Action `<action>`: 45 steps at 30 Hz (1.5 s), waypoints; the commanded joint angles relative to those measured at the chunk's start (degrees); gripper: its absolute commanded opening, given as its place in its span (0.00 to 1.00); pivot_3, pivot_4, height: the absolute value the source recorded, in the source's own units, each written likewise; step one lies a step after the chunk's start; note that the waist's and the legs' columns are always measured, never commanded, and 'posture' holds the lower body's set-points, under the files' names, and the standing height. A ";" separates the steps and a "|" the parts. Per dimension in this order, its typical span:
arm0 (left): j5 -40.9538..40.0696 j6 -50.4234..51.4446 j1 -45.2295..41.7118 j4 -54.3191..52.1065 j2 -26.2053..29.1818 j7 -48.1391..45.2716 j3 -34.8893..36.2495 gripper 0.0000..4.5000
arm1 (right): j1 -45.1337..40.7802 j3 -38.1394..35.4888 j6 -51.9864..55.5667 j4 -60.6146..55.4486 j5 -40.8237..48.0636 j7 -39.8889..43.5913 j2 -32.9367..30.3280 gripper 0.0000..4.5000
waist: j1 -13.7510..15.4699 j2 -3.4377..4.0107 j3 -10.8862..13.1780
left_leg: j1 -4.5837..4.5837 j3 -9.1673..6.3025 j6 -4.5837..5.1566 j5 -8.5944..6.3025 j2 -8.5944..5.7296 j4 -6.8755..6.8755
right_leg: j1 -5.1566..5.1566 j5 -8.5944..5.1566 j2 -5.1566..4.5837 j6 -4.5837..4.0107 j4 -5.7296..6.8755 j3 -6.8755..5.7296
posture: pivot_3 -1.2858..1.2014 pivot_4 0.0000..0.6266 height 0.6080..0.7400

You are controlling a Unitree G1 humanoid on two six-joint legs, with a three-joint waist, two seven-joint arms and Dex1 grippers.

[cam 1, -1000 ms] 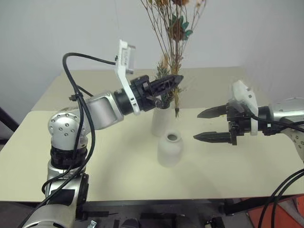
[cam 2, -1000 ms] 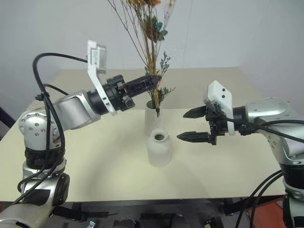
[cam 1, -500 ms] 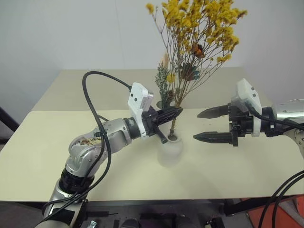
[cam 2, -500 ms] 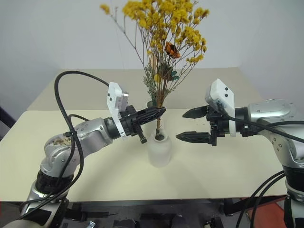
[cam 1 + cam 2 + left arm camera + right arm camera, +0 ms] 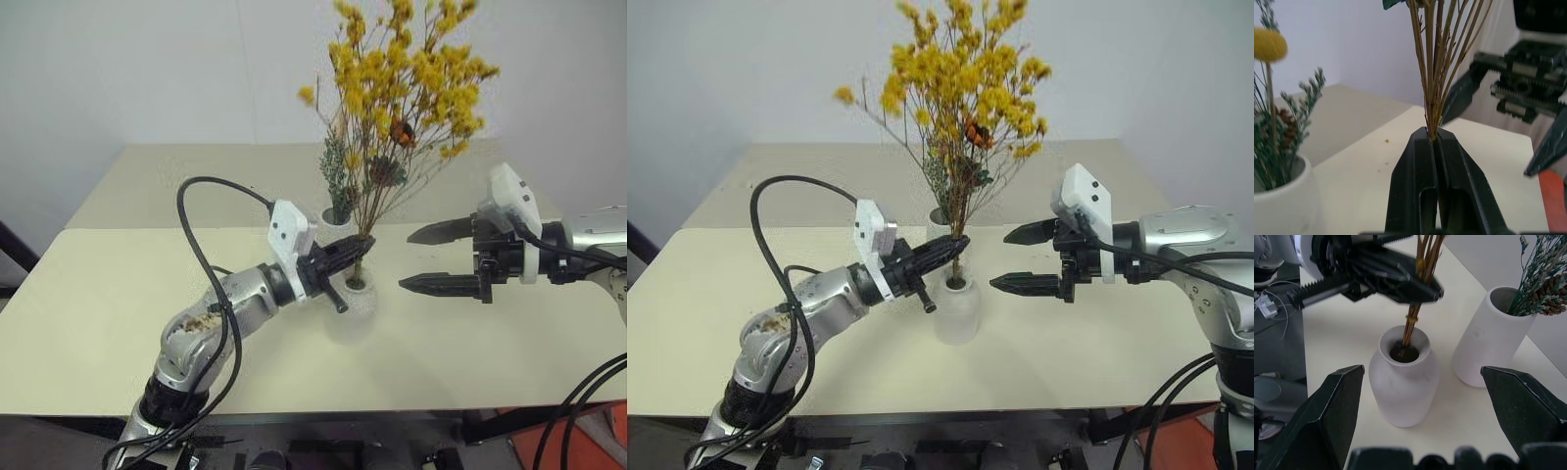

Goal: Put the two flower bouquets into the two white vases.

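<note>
My left gripper [image 5: 365, 243] is shut on the thin stems [image 5: 1436, 68] of the bushy yellow-orange bouquet [image 5: 411, 83], just above the squat white vase [image 5: 355, 305]. The stem ends [image 5: 1411, 328] reach down into that vase's narrow mouth, and the bouquet stands almost upright. Behind it the taller white vase [image 5: 331, 223] holds the grey-green sprig [image 5: 338, 176] with its yellow ball [image 5: 1268, 44]. My right gripper [image 5: 406, 259] hangs open, level and empty just right of the squat vase, with its fingertips pointing at it.
Both vases stand near the middle of the cream table [image 5: 118, 294], close together. A white wall rises behind the table's far edge. Black cables loop over my left arm.
My left gripper has come down with the yellow bouquet and its wrist has rolled. The stem ends went from beside the tall vase into the squat vase's mouth. The right gripper has kept still.
</note>
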 commanded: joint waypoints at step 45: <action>-6.60 10.84 13.62 -17.28 14.02 -1.97 18.97 0.99 | 0.69 -2.89 -5.11 -0.28 1.46 1.05 -0.45 1.00 | -0.13 0.01 0.00 | 0.39 0.00 0.12 -0.08 0.31 -0.02 | 0.54 -0.02 0.23 0.06 -0.35 -0.10 | 0.52 0.24 1.00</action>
